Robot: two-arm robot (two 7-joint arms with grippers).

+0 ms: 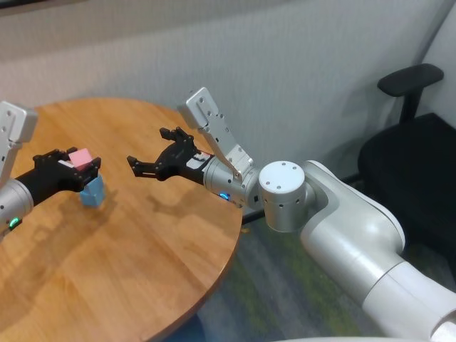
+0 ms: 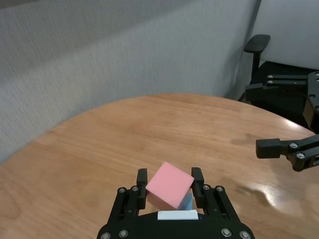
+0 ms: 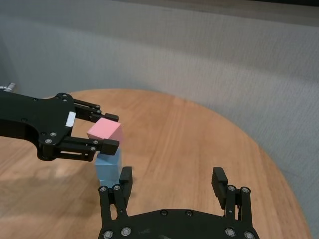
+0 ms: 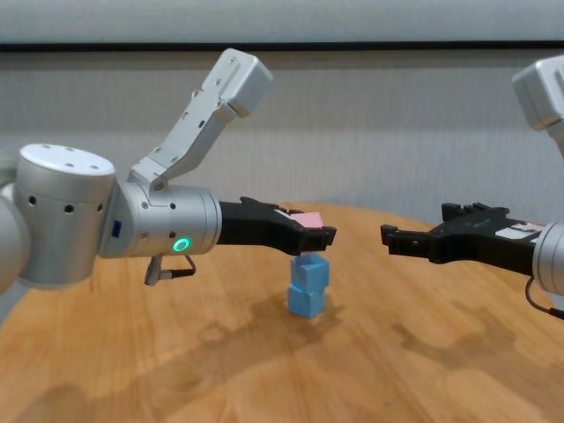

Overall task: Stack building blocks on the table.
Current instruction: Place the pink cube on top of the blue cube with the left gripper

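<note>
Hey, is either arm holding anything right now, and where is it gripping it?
The left tool holds the pink block by two opposite side faces, just above the two stacked blue blocks. The right tool is open and empty.

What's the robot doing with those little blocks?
It is building a tower. Two light blue blocks already sit one on top of the other on the round wooden table. The left tool holds the pink block just above them, a bit tilted, ready to go on top. The right tool waits open and empty nearby, over the table.
</note>
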